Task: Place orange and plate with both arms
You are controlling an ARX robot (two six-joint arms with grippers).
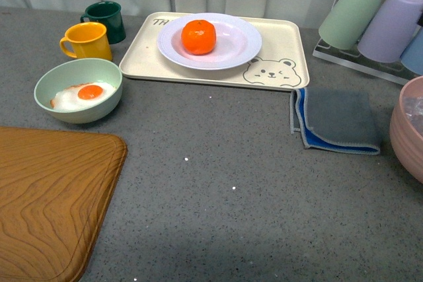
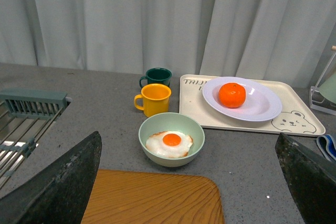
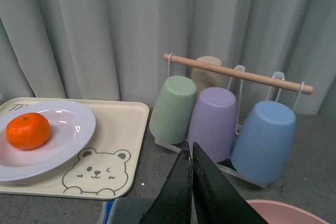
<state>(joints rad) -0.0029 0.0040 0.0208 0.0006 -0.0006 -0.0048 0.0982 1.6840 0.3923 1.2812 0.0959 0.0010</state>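
Observation:
The orange [image 1: 199,36] rests in the white plate [image 1: 232,49], which stands on the cream bear tray [image 1: 284,47] at the back of the table. Both also show in the left wrist view, orange [image 2: 232,95] on plate [image 2: 262,106], and in the right wrist view, orange [image 3: 28,130] on plate [image 3: 68,135]. My left gripper [image 2: 189,182] is open, its dark fingers [image 2: 63,182] wide apart above the near edge of the table, far from the plate. My right gripper [image 3: 190,153] is shut with nothing in it, raised near the cup rack. Neither arm appears in the front view.
A pale green bowl [image 1: 78,89] with a fried egg, a yellow mug [image 1: 88,41] and a dark green mug [image 1: 106,21] stand left of the tray. A wooden board [image 1: 46,196] lies front left. A grey cloth [image 1: 337,120], cup rack [image 1: 377,21] and pink bowl [image 1: 408,130] are right.

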